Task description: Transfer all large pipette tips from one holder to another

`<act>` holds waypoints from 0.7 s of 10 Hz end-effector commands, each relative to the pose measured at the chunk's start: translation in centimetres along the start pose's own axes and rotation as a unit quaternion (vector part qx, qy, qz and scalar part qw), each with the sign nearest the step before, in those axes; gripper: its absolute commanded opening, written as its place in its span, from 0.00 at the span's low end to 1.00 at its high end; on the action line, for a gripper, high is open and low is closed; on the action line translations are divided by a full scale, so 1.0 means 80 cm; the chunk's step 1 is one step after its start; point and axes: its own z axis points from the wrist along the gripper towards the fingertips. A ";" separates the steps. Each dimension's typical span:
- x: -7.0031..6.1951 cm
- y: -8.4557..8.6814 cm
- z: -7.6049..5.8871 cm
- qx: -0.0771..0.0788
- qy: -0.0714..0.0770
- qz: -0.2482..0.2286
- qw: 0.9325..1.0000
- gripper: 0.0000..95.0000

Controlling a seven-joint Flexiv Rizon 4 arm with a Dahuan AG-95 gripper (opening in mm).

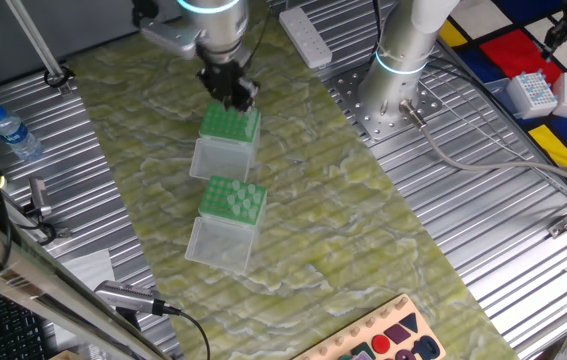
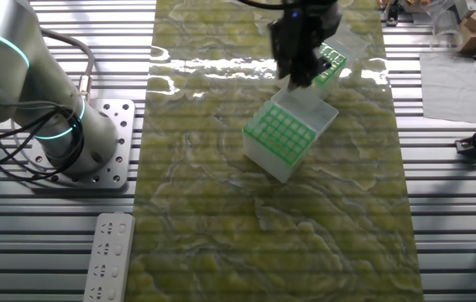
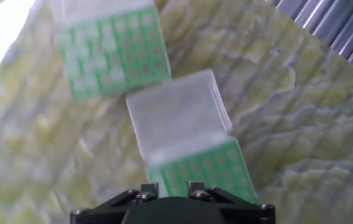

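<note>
While the gripper (image 1: 229, 92) hovers over one green-topped tip box (image 1: 230, 125), jaw state indeterminate, the second box (image 1: 231, 200) stands just beside.

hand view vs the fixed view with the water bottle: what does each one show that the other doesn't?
Only the hand view: a close look from above at the hinged clear lid of the nearer green-topped box.

Only the fixed view: the pincer over that box, a water bottle, a power strip and a second arm's base.

Both: two green-topped boxes, the other further along the green mat.
</note>
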 end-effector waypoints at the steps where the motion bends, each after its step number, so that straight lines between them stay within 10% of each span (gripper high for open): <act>1: -0.062 0.031 0.018 -0.009 -0.006 0.026 1.000 0.20; 7: -0.108 0.057 0.046 -0.011 -0.025 0.027 0.999 0.20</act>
